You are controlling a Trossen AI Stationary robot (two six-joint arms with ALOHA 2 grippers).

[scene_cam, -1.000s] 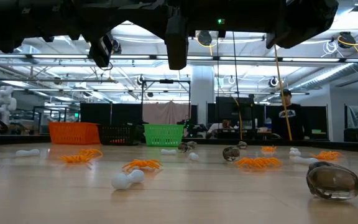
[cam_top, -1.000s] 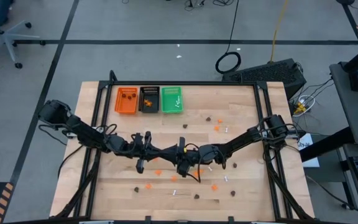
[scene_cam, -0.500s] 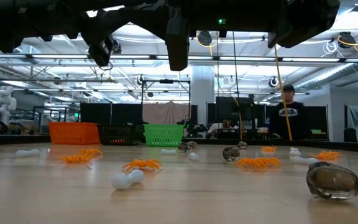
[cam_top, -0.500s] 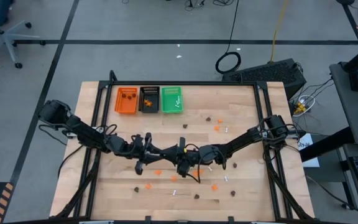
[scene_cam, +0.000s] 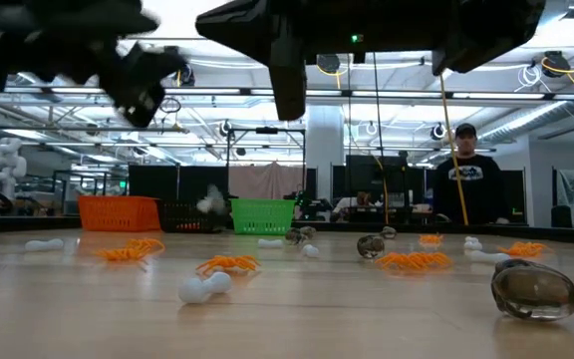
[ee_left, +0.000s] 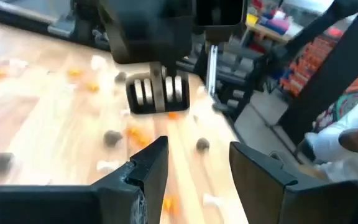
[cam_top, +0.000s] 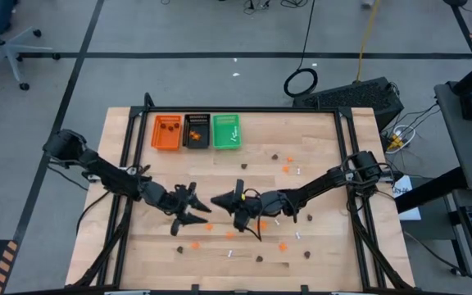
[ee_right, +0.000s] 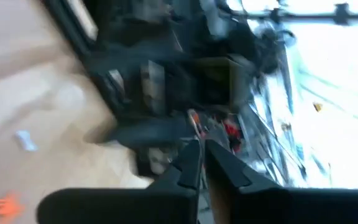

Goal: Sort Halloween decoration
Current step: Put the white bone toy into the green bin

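The Halloween decoration lies scattered over the wooden table: orange blobs (cam_top: 283, 245), dark blobs (cam_top: 308, 254) and thin white sticks (cam_top: 230, 253). The low view shows an orange one (scene_cam: 229, 263), a white one (scene_cam: 203, 287) and a dark one (scene_cam: 533, 289) close up. My left gripper (cam_top: 193, 206) hovers over the table's middle, open with nothing between its fingers (ee_left: 194, 168). Facing it from the right, my right gripper (cam_top: 218, 199) is shut (ee_right: 202, 155), and nothing shows between its tips. A pale blur (scene_cam: 210, 204) hangs in the air; what it is, I cannot tell.
Three small trays stand in a row at the far left: orange (cam_top: 167, 132), black (cam_top: 196, 131) and green (cam_top: 226, 131), each with a few pieces inside. A person (scene_cam: 463, 184) stands in the room beyond the far edge. Bare wood lies at the far right.
My left gripper has opened and drawn back a little toward the near left, turning as it went. My right gripper has shut. A pale blur has appeared in the air in the low view.
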